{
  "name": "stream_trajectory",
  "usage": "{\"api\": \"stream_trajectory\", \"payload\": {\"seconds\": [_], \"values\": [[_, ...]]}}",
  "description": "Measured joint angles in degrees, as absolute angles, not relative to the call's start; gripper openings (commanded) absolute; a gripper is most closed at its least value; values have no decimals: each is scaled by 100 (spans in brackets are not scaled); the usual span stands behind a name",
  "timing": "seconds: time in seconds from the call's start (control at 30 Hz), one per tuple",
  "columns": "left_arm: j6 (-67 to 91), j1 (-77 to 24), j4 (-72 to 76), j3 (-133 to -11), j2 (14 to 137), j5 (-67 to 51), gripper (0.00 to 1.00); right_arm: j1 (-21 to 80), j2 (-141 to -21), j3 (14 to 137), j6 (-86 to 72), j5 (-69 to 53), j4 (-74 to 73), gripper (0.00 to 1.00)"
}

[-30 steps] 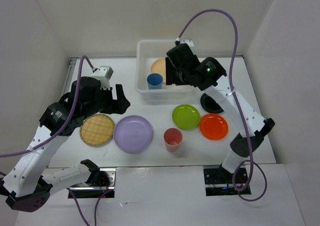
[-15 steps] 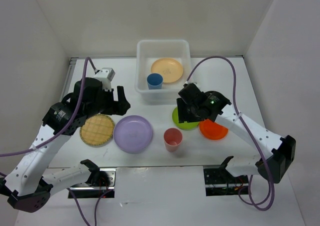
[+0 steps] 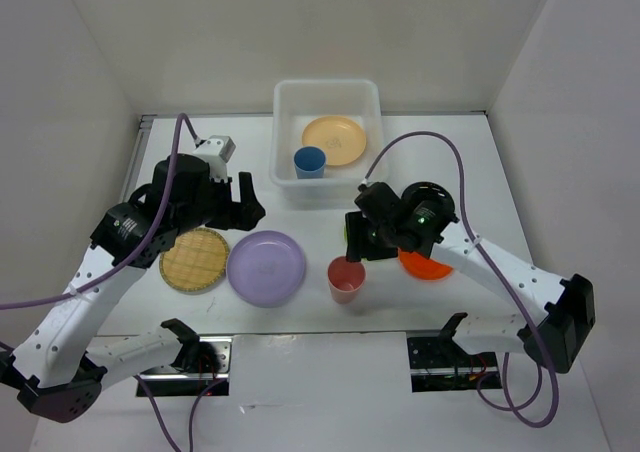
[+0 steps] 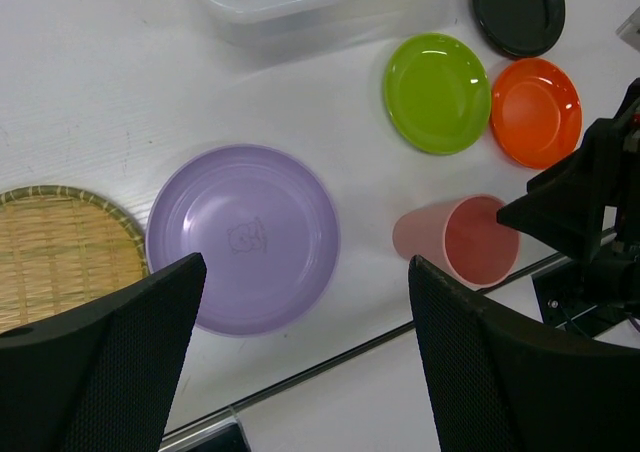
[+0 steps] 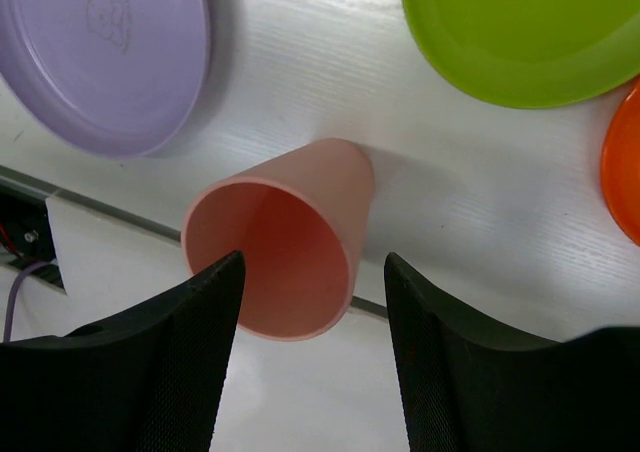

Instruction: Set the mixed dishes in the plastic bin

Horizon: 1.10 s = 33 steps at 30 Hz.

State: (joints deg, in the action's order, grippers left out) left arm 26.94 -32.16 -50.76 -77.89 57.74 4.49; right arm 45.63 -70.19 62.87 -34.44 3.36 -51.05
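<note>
The white plastic bin (image 3: 286, 107) stands at the back with a peach plate (image 3: 333, 139) and a blue cup (image 3: 309, 161) inside. A lavender plate (image 3: 266, 267), a bamboo plate (image 3: 194, 259), a pink cup (image 3: 346, 277) and an orange plate (image 3: 425, 265) lie on the table. My right gripper (image 5: 312, 262) is open just above the upright pink cup (image 5: 285, 242), beside the lime green plate (image 5: 520, 32). My left gripper (image 4: 307, 264) is open and empty, high above the lavender plate (image 4: 240, 237).
A black plate (image 4: 518, 7) lies right of the bin, partly hidden by my right arm in the top view. The table's front edge and a metal rail run just below the pink cup (image 4: 460, 240). White walls enclose the table on three sides.
My right arm has left the bin, swung down toward the front and now hovers open over the pink cup. The peach plate stays in the bin. My left arm has barely moved.
</note>
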Motion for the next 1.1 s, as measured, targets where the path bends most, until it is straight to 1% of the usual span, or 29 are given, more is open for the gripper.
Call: {"api": "stream_trajectory", "payload": {"seconds": [0.1,0.27,0.3,0.37,0.4,0.6,0.67,0.8,1.1], "values": [[2694,-3216,-5074,-7787,5774,434,89,4737,-7046,6228,-3503,274,-5061,63],[2694,-3216,-5072,-7787,5774,416,89,5065,-7271,6222,-3623,357,-5039,58],[2694,-3216,-5072,-7787,5774,416,89,5142,-7347,6222,-3647,405,-5041,55],[2694,-3216,-5072,-7787,5771,416,89,5264,-7529,6219,-3710,478,-5046,55],[2694,-3216,-5072,-7787,5771,414,89,5315,-7618,6208,-3752,521,-5041,53],[2694,-3216,-5072,-7787,5771,416,89,5426,-7867,6110,-3872,685,-5059,53],[2694,-3216,-5072,-7787,5765,416,89,5443,-7874,6110,-3894,692,-5057,51],[2694,-3216,-5072,-7787,5749,416,90,5533,-7876,6132,-3957,760,-5076,49],[2694,-3216,-5072,-7784,5749,416,90,5645,-7795,7052,-4027,1066,-5529,49]]}}
